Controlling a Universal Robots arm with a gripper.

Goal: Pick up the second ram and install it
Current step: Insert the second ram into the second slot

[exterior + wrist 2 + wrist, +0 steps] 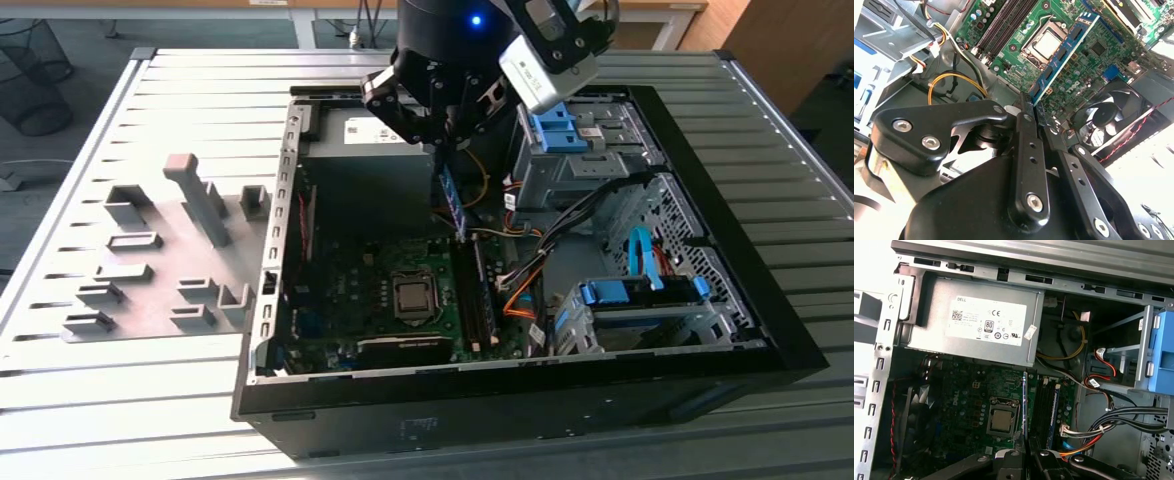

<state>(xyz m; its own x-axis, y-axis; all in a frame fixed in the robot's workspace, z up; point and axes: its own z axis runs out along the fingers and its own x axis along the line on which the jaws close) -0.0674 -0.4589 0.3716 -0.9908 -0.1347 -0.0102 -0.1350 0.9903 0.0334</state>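
Observation:
My gripper (445, 165) hangs inside the open computer case and is shut on the second ram (455, 205), a thin blue-green stick with black chips. The stick hangs edge-down over the far end of the long black memory sockets (477, 300) and is not seated. In the second wrist view the ram (1064, 52) runs out from the gripper (1033, 102) over the processor (1046, 42). The first wrist view shows the ram (1025, 405) edge-on above the gripper (1029, 447), just beside the sockets (1043, 410). Another blue stick (1055, 407) stands in a socket.
A grey tray (160, 260) of plastic blocks lies at the exterior view's left of the case. Inside the case are the power supply (974, 320), a fan (1111, 112), orange and black cables (521, 290) and blue drive brackets (641, 295) close to the sockets.

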